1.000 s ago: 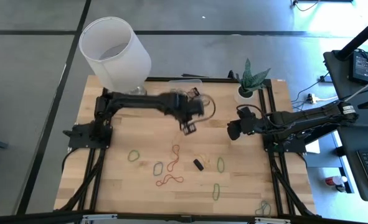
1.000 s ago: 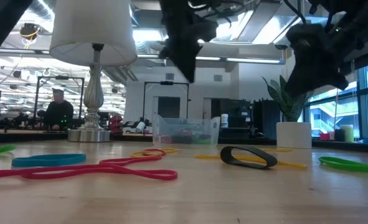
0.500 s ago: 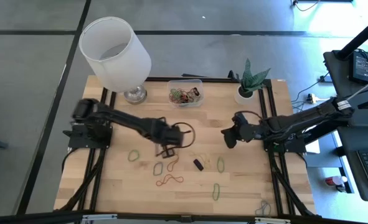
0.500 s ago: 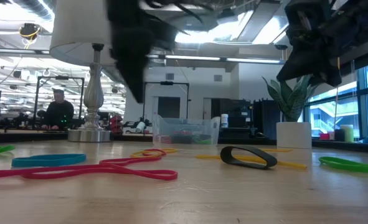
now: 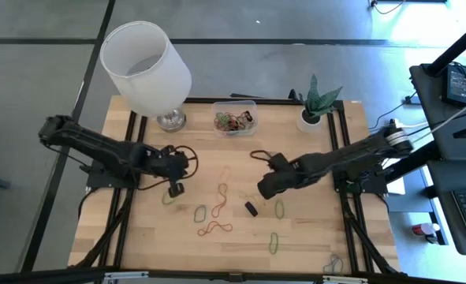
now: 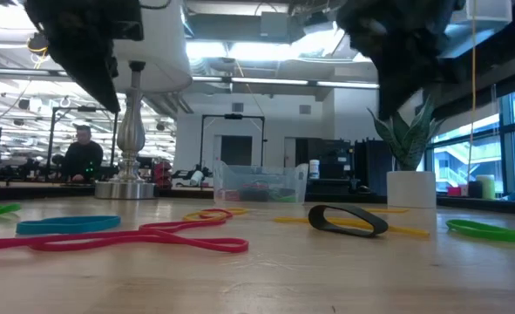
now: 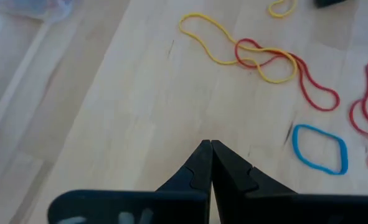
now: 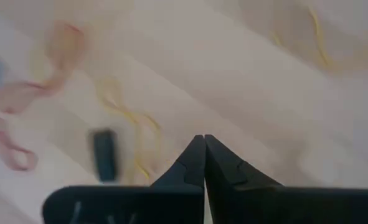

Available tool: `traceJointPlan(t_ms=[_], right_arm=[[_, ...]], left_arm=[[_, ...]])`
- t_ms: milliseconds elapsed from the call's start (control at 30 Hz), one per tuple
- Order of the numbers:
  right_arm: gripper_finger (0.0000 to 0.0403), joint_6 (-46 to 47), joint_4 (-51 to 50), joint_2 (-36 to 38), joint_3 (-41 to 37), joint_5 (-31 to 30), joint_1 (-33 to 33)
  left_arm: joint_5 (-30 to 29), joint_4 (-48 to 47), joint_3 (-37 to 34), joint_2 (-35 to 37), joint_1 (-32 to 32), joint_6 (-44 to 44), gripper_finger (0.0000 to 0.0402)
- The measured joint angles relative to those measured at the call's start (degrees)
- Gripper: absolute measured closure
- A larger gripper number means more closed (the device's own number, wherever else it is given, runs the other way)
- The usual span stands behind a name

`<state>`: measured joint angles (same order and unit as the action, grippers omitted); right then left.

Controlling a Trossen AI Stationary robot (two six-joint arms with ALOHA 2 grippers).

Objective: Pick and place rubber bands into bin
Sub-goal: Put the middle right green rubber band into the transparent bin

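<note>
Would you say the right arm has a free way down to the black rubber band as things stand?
Probably yes: the right gripper hovers beside the black rubber band, with only bare table between, though its fingers are shut and must open first.

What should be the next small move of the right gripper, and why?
Probably open the fingers, then lower: the right gripper is shut with nothing between its fingers, above the table beside the black rubber band, which lies outside the bin.

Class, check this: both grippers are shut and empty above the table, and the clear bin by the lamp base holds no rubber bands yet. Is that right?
One thing is wrong: the bin already holds a tangle of rubber bands, as the high view shows. The left gripper and right gripper are indeed shut and empty.
</note>
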<state>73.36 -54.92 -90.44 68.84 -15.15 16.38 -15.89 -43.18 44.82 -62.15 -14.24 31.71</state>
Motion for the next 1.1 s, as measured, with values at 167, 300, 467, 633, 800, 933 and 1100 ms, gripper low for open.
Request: traceJointPlan(t_ms=[167,300,467,633,800,933,1100], right_arm=[[0.0377,7.76,-6.75,-7.25,3.36,9.92,0.0],[0.0349,11.17,-5.68,-11.26,2.02,15.31,0.58],[0.0312,14.71,-4.78,-14.24,0.43,16.95,2.33],[0.0284,15.04,-4.36,-15.83,0.15,16.93,3.06],[0.0284,14.82,-3.7,-17.39,0.15,16.9,3.02],[0.0295,13.81,-2.49,-18.88,0.15,17.11,3.04],[0.0312,10.73,-0.86,-21.27,0.42,19.83,2.98]], left_arm=[[0.04,1.83,-2.01,4.49,0.02,-4.28,0.0398],[1.43,2.67,-2.12,5.34,0.02,-10.97,0.0398],[5.72,3.19,-2.12,5.45,0.02,-14.92,0.0398],[5.96,3.19,-2.12,5.45,-0.02,-14.93,0.0398],[7.22,3.1,-2.12,5.45,-0.02,-14.95,0.0398],[7.24,2.95,-2.12,5.45,-0.02,-14.95,0.0398],[7.24,2.85,-2.12,5.45,-0.02,-14.95,0.0398]])
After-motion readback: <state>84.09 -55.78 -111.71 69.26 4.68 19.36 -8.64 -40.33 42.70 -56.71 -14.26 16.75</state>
